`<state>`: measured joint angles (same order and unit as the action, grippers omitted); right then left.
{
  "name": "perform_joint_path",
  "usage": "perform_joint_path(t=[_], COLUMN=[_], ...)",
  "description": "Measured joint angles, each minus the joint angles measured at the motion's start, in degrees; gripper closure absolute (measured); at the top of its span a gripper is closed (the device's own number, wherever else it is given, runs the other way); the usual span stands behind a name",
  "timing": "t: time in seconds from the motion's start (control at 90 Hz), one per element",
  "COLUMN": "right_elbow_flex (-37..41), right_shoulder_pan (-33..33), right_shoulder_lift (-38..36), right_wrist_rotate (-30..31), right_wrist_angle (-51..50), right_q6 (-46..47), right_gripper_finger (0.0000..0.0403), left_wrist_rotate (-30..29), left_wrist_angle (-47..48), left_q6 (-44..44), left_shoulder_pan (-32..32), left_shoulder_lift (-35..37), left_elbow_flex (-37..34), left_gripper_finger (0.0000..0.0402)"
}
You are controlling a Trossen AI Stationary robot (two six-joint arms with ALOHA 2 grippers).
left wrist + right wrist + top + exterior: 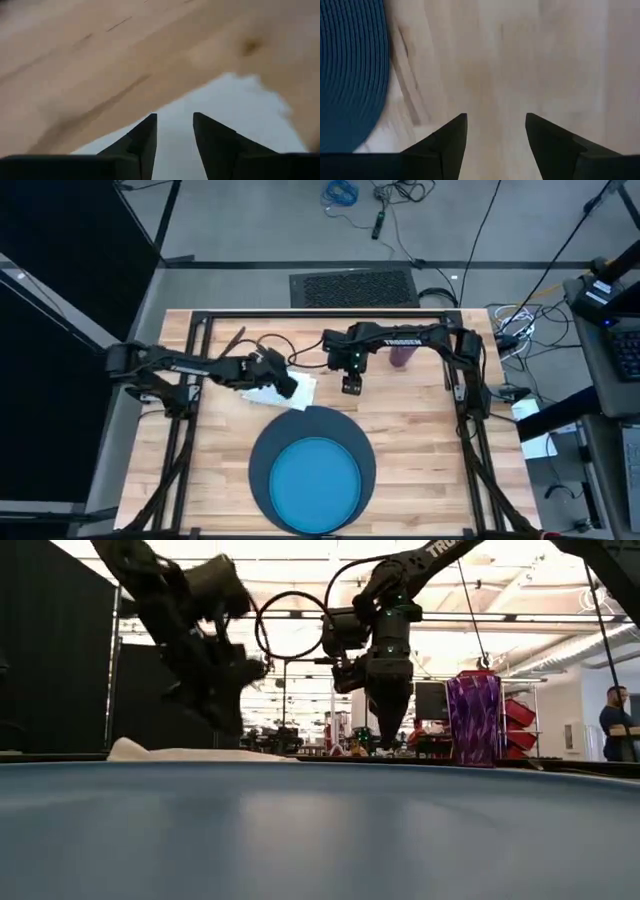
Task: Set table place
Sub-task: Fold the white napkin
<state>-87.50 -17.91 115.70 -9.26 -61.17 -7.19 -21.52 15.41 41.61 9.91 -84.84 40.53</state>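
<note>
On the wooden table (420,430) the bright blue plate (315,482) lies on the navy mat (262,452), bare of food, the purple cup (401,355) stands behind, while the left gripper (287,385), fingers apart, hangs over the white napkin (275,392) and the right gripper (351,386), fingers apart, hovers above bare wood.

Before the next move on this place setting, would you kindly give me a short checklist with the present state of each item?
1. Blue plate on the navy mat: ok.
2. Left claw over the white napkin, fingers apart with nothing between them: ok.
3. Right claw open and empty over bare table: ok.
4. Purple cup upright at the table's far side, apart from both claws: ok.
5. Napkin lying flat beside the mat: cannot tell; the left arm covers part of it.
6. Fork, knife and spoon ready: not ok, only one dark utensil in view.
</note>
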Motion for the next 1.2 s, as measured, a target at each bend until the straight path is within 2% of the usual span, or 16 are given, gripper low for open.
perform_joint_path(t=[0.2, 0.4, 0.633, 0.8, 0.944, 1.2], right_elbow_flex=[0.0, 0.0, 0.0, 0.0, 0.0, 0.0], right_shoulder_pan=[-0.09, -0.6, -2.06, -2.71, -2.75, -2.75], right_shoulder_lift=[0.0, 0.0, 0.0, 0.0, 0.0, 0.0], right_wrist_rotate=[0.0, 0.0, 0.02, 0.07, 0.05, 0.04], right_wrist_angle=[-4.33, -4.34, -2.88, -2.97, -2.99, -3.65], right_q6=[-2.27, -4.71, -5.5, -5.28, -5.28, -5.02], right_gripper_finger=[0.0215, 0.0215, 0.0215, 0.0215, 0.0215, 0.0215], left_wrist_rotate=[0.47, 2.18, -2.39, 1.29, 2.7, 3.75], left_wrist_angle=[1.14, 3.85, 3.79, 8.76, 10.13, 13.45], left_q6=[9.32, 13.41, 8.26, 7.61, 10.54, 12.03], left_shoulder_pan=[-0.3, -1.69, -1.73, -2.3, -3.87, -4.7], left_shoulder_lift=[-2.26, -5.0, -2.65, -1.41, -1.39, -6.43], left_elbow_flex=[0.0, 0.0, 2.1, 3.5, 3.82, 3.78], left_gripper_finger=[0.0288, 0.0288, 0.0288, 0.0288, 0.0288, 0.0288])
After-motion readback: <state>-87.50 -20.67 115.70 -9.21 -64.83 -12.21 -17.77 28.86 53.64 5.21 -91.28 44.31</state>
